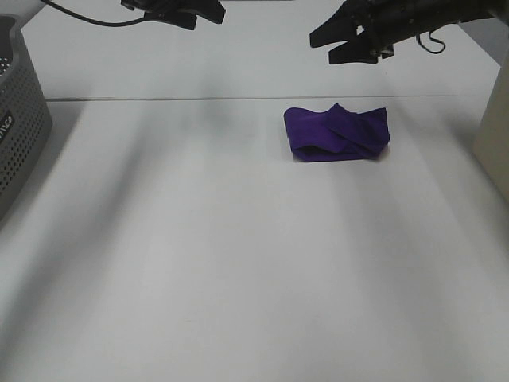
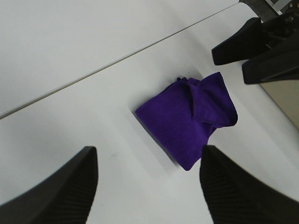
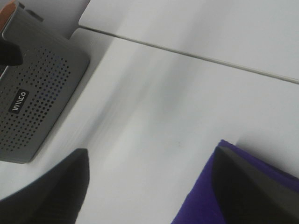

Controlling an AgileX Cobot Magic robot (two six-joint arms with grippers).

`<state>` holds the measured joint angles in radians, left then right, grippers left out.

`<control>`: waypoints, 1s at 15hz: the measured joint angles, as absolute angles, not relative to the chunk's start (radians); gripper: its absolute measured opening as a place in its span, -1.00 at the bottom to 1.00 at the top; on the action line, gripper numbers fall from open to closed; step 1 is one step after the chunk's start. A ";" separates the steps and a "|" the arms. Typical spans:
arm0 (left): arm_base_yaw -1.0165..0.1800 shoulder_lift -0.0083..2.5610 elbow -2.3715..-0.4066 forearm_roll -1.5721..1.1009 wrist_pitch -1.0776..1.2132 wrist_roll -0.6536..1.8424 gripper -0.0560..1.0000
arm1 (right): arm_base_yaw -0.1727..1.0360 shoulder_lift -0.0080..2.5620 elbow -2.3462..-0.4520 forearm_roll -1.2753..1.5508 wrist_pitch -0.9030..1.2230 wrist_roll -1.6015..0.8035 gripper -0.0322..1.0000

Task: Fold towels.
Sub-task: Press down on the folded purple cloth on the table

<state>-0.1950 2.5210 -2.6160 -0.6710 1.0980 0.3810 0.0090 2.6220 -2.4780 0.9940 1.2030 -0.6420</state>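
The deep purple towel (image 1: 338, 134) lies on the white table, right of centre towards the back, folded into a small rumpled bundle. I cannot see its white tag. My left gripper (image 1: 199, 16) hangs open and empty above the table's back edge, well left of the towel. My right gripper (image 1: 322, 48) hangs open and empty above and just behind the towel. In the left wrist view the towel (image 2: 187, 121) lies beyond my open left gripper (image 2: 148, 154), with the right gripper (image 2: 252, 51) past it. In the right wrist view the towel (image 3: 196, 210) shows partly behind one finger of the open gripper (image 3: 150, 154).
A grey perforated basket (image 1: 20, 119) stands at the table's left edge and also shows in the right wrist view (image 3: 32, 107). A beige object (image 1: 495, 143) stands at the right edge. A seam (image 1: 199, 98) runs across the back of the table.
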 joint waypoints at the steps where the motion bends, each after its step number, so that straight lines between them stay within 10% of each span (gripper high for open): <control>1: -0.195 2.521 -2.616 -0.671 1.098 0.381 0.21 | 0.050 2.627 -2.478 0.954 1.204 -0.642 0.44; 15: -0.195 2.521 -2.616 -0.611 1.125 0.381 0.21 | 0.124 2.725 -2.478 0.659 1.219 -0.559 0.43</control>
